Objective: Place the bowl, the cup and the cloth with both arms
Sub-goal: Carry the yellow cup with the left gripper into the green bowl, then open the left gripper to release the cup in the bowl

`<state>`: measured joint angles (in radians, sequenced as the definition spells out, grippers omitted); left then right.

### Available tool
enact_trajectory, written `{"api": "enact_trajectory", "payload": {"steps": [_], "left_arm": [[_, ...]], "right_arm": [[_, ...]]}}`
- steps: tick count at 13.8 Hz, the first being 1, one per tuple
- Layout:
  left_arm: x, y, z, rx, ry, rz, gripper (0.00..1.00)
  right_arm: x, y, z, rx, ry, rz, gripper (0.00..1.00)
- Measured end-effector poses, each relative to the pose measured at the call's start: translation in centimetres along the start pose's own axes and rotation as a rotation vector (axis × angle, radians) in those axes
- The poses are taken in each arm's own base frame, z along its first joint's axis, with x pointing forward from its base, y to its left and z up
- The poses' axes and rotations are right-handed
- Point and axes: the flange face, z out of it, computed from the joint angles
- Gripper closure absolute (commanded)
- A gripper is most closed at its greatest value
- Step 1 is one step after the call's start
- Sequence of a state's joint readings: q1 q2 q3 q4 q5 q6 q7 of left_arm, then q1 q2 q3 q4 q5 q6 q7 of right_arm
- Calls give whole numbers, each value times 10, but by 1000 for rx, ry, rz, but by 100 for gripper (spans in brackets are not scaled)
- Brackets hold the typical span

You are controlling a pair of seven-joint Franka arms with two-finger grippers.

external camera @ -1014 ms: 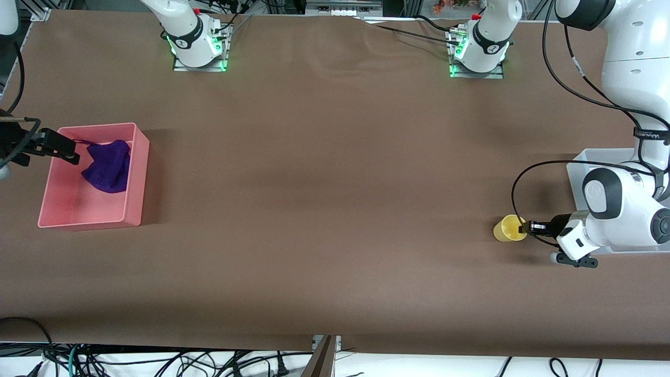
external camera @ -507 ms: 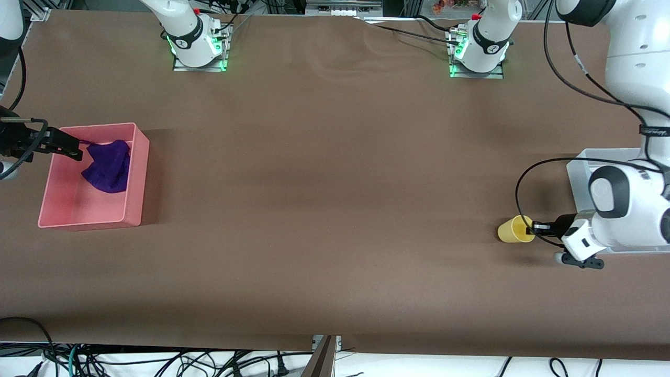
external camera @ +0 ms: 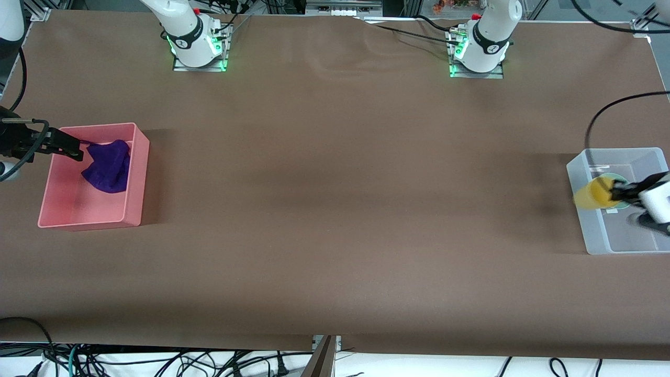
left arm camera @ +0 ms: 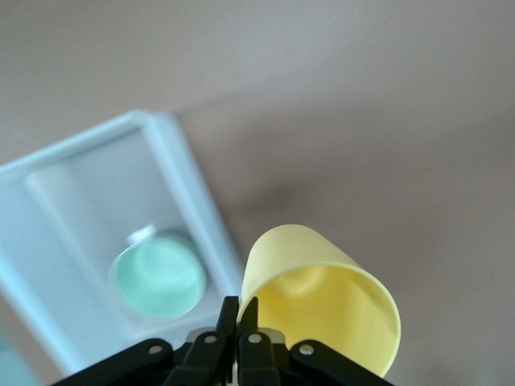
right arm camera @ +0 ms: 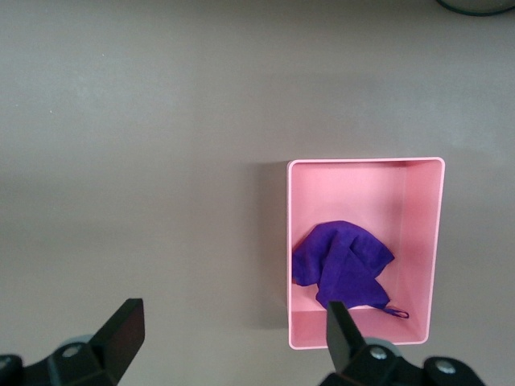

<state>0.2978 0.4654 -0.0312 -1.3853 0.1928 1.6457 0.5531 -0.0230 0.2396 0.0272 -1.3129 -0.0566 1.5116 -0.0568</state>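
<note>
My left gripper (external camera: 619, 191) is shut on the wall of the yellow cup (external camera: 593, 193) and holds it roughly upright in the air, over the rim of a clear plastic box (external camera: 596, 246). In the left wrist view the fingers (left arm camera: 240, 310) pinch the cup's rim (left arm camera: 322, 297). The mint-green bowl (left arm camera: 158, 273) sits inside that box. The purple cloth (external camera: 107, 166) lies in a pink box (external camera: 144, 173) at the right arm's end. My right gripper (external camera: 73, 150) hovers open and empty over that box's edge. The right wrist view shows the cloth (right arm camera: 344, 265) in the pink box (right arm camera: 366, 163).
The two arm bases with green lights (external camera: 196, 47) (external camera: 479, 50) stand at the table's edge farthest from the front camera. A wide stretch of brown table (external camera: 335, 209) lies between the two boxes. Cables hang below the edge nearest the camera.
My left gripper has lifted the yellow cup off the table and carried it over the clear box's rim. The right gripper has barely moved; the cloth stays in the pink box.
</note>
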Motion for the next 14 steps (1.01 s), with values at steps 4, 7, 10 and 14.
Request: {"api": "enact_trajectory", "payload": {"steps": [4,7,10,14], "left_arm": [[-57,-99,96,-10,29,32,100],[-74,-122,156,-25,55,45,88],[-72,-121,171,-54,61,54,0],[-66,-115,154,-51,78,80,0]], "right_arm": [[0,0,0,0,0,-1,0],[0,0,0,0,0,-1,0],[0,0,0,0,0,-1,0],[0,0,0,0,0,-1,0]]}}
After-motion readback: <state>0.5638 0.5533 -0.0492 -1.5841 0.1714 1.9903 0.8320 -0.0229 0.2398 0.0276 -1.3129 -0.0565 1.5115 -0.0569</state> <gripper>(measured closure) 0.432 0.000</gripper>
